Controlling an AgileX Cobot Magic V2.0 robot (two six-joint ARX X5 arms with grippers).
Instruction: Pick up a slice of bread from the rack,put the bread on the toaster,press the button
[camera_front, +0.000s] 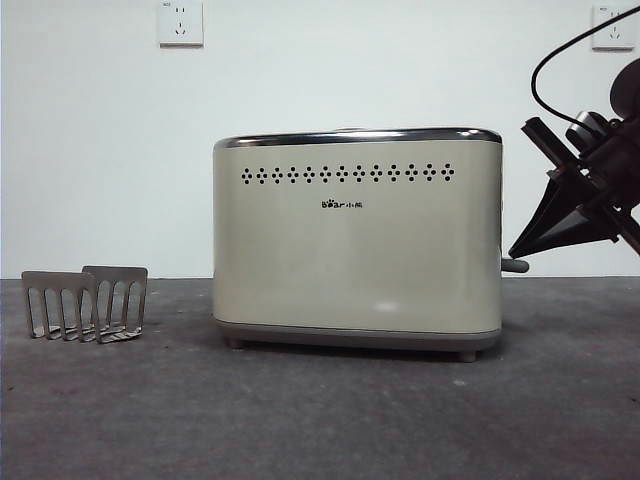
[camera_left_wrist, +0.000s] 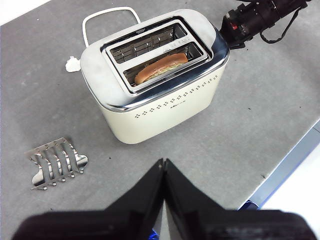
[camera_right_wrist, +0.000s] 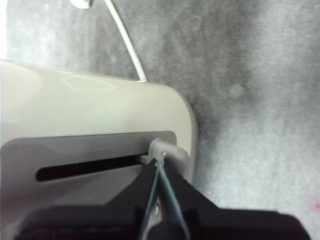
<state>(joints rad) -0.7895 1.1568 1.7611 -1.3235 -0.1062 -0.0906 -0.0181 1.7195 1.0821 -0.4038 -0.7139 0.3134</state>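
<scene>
My right pincer, jaws closed, presses its tip on the button at the toaster's narrow end; my left pincer, closed, hovers empty above the table.

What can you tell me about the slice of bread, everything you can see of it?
The slice of bread stands on edge, sunk into one of the two slots of the cream toaster, the slot on the side with the dotted holes. Only its rounded top shows in the left wrist view: a brown crust around a paler, grainy middle. The slot's metal rim and wire guides flank it. The other slot holds nothing. From the front it is hidden. No claw touches it.
</scene>
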